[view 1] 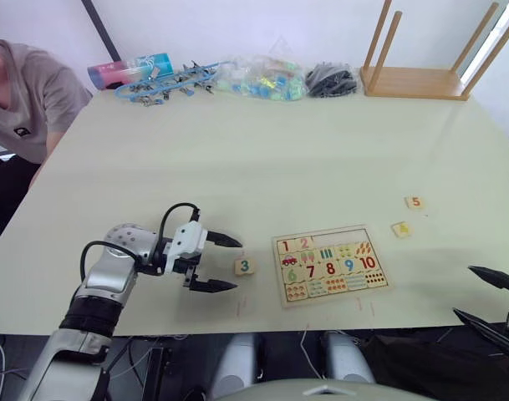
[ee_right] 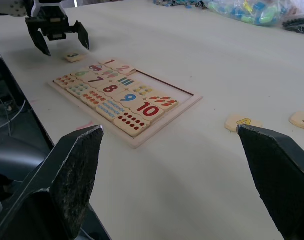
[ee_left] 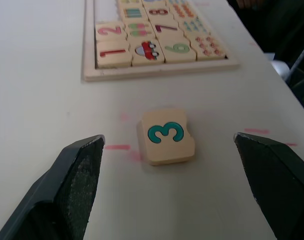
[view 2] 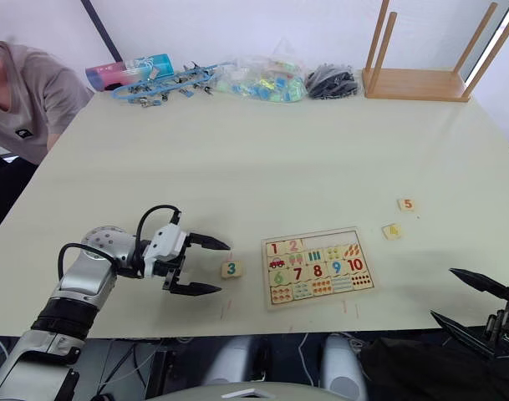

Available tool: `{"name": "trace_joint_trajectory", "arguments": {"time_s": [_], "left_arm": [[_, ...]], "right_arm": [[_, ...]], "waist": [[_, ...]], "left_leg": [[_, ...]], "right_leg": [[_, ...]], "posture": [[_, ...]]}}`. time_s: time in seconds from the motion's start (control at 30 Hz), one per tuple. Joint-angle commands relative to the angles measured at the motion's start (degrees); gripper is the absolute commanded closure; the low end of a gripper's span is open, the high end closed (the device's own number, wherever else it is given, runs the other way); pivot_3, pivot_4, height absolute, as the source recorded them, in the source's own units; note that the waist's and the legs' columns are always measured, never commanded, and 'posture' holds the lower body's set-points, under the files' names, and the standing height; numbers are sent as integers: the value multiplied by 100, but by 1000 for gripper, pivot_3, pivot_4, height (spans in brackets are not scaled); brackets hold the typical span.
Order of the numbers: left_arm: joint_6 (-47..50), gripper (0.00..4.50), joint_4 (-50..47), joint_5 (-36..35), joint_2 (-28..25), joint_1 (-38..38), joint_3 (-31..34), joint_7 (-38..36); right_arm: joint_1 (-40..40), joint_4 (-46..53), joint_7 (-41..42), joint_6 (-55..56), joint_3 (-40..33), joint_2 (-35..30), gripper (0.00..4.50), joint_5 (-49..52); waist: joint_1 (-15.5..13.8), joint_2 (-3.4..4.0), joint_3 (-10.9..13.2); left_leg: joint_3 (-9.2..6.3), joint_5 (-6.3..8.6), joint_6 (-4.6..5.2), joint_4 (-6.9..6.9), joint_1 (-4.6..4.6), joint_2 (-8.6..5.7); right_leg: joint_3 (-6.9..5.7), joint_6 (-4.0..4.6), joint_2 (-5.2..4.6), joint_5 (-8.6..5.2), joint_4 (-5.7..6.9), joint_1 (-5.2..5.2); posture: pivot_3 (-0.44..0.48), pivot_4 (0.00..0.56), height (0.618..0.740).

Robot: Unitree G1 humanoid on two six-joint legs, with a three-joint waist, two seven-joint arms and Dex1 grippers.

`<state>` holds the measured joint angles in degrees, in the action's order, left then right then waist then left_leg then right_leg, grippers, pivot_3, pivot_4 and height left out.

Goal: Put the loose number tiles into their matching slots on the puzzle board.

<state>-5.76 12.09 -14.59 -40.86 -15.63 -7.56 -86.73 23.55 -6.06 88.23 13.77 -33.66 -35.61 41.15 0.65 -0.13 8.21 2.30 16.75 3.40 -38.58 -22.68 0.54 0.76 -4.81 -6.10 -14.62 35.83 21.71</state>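
Starting on your left: there's a person (view 1: 24, 92) in a grey shirt sitting at the table's (view 1: 262, 159) far-left edge. Your left gripper (view 1: 214, 262) sits low over the table near the front edge, fingers spread wide apart and holding nothing, pointed toward the 3 tile (view 1: 244, 266). That tile lies flat just beyond the fingertips, more or less lined up with the gap between them, and it's just beside the left edge of the puzzle board (view 1: 330, 265) without touching it.

On the board, the 1 tile (view 1: 285, 246) and 2 tile (view 1: 304, 243) already sit in the top row's first two slots. The rest of that top row (ee_right: 161, 89) looks bare from the right wrist view. The 6 to 10 tiles are in place below.

Right of the board, the 4 tile (view 1: 401, 229) lies loose near its upper-right corner, and the 5 tile (view 1: 414, 202) is a bit further back, apart from it.

Your right gripper (view 1: 491, 299) is at the table's front-right edge, fingers wide apart, empty, well away from both tiles.

Along the far edge: a tangle of blue clips (view 1: 166, 83), a bag of coloured bits (view 1: 262, 78), and an upturned wooden stool (view 1: 421, 79).
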Motion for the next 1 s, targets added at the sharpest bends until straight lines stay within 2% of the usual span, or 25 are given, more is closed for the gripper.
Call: {"name": "trace_joint_trajectory", "arguments": {"time_s": [0.03, 0.3, 0.53, 0.63, 0.8, 0.83, 1.0], "left_arm": [[478, 92, -656, 272, -162, 112, -149, 404], [1489, 92, -1450, 505, -275, 257, -278, 1068], [1774, 92, -1716, 502, -339, 433, -299, 1241], [1737, 765, -1705, 532, -373, 468, -311, 1281], [1523, 3187, -1578, 559, -433, 506, -330, 1277], [1491, 3560, -1557, 526, -425, 507, -324, 1260], [1304, 3560, -1412, 454, -417, 462, -288, 1225]], "right_arm": [[74, 206, -52, 5, -122, 5, 0, 92], [42, 232, -121, 23, -54, 42, 0, 46], [17, 210, -121, 51, -17, 71, 0, 5], [16, 207, -120, 57, -3, 89, 0, -10], [17, 221, -120, 57, -3, 103, 0, -19], [16, 220, -120, 61, -3, 103, 0, -20], [17, 229, -133, 78, 11, 113, 0, -16]], "waist": [[-4, 0, 0], [-24, 6, -4], [-31, 8, -5], [-29, 8, -5], [-12, 10, -6], [-8, 11, -7], [-5, 13, -8]], "left_leg": [[0, 0, 0, 0, 0, 0], [0, 0, 0, 0, 2, 0], [-1, -1, -1, 0, 3, 0], [-1, -1, -1, 0, 3, 0], [-1, -1, -1, 0, 3, 0], [-1, -1, -1, 0, 3, 0], [-1, -2, -1, 0, 3, 0]], "right_leg": [[0, 0, -1, 0, 0, 0], [1, 0, -3, 0, 2, -2], [0, 1, -3, 0, 2, -3], [0, 1, -3, 0, 2, -3], [0, 1, -2, -1, 1, -3], [0, 1, -2, -1, 0, -3], [0, 1, -2, -1, 1, -3]], "posture": [[0, 150, 740], [0, 150, 740], [0, 150, 740], [0, 150, 740], [0, 150, 740], [0, 150, 740], [0, 150, 740]]}}
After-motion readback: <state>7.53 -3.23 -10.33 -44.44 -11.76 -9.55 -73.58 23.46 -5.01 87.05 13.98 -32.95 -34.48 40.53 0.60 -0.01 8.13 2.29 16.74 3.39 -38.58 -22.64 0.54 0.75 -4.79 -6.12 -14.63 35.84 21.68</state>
